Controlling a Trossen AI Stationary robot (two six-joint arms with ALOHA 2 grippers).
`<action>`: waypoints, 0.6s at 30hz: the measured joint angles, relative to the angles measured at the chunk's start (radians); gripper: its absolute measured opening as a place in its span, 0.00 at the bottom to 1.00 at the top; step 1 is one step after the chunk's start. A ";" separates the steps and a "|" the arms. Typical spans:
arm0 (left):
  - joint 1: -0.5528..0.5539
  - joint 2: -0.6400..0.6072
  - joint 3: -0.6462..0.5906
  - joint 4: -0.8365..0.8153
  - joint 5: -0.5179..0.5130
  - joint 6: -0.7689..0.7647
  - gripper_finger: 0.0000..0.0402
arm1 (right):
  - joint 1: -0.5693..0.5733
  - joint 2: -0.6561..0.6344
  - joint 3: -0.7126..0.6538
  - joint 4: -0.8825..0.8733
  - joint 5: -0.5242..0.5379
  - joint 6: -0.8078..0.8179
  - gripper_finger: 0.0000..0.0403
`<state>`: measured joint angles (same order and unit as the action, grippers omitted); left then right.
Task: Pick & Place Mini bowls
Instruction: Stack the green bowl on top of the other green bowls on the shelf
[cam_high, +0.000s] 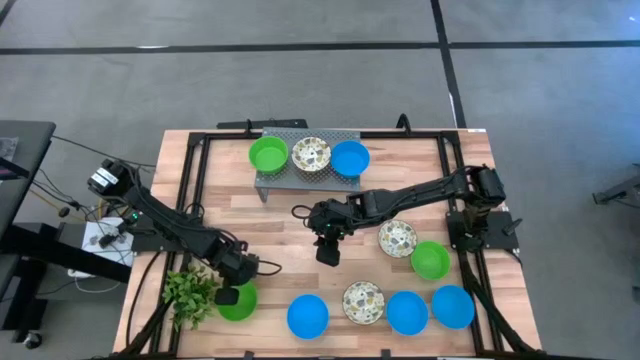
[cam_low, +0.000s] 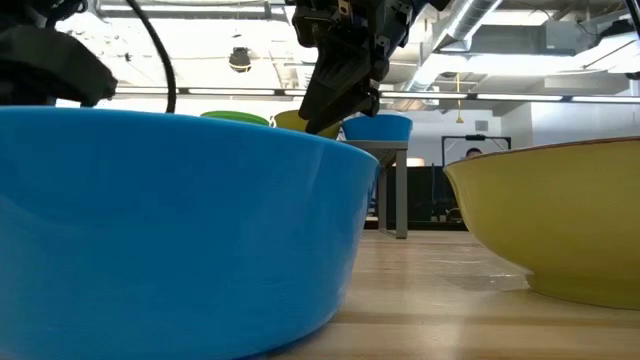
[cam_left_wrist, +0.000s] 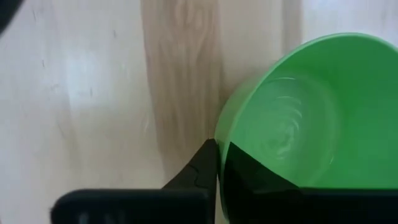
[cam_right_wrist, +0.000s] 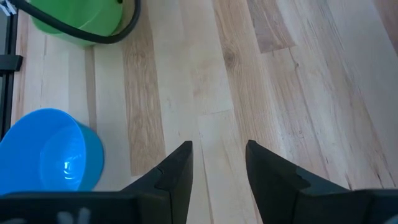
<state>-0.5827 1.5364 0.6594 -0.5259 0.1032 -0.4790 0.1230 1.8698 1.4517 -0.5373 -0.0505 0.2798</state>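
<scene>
Left end effector clamped on green bowl rim; right end effector part open, empty. Three bowls racked, most left.

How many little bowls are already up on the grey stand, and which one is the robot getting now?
Three bowls sit on the grey stand: a green bowl, a floral bowl and a blue bowl. The left gripper is shut on the rim of another green bowl beside the plant. The right gripper hangs open above bare wood. Seven bowls, counting that one, remain on the table.
</scene>
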 joint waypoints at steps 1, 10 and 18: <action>0.000 -0.007 0.004 0.000 0.000 0.000 0.02 | 0.000 0.000 0.000 0.000 0.000 0.000 0.33; 0.009 -0.185 0.014 -0.010 -0.049 -0.046 0.02 | 0.000 0.000 0.000 0.000 0.000 0.000 0.33; 0.027 -0.420 0.015 -0.013 -0.279 -0.055 0.03 | 0.000 0.000 0.000 0.000 0.000 0.000 0.33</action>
<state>-0.5557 1.1162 0.6743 -0.5385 -0.1756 -0.5335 0.1230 1.8698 1.4517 -0.5373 -0.0505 0.2798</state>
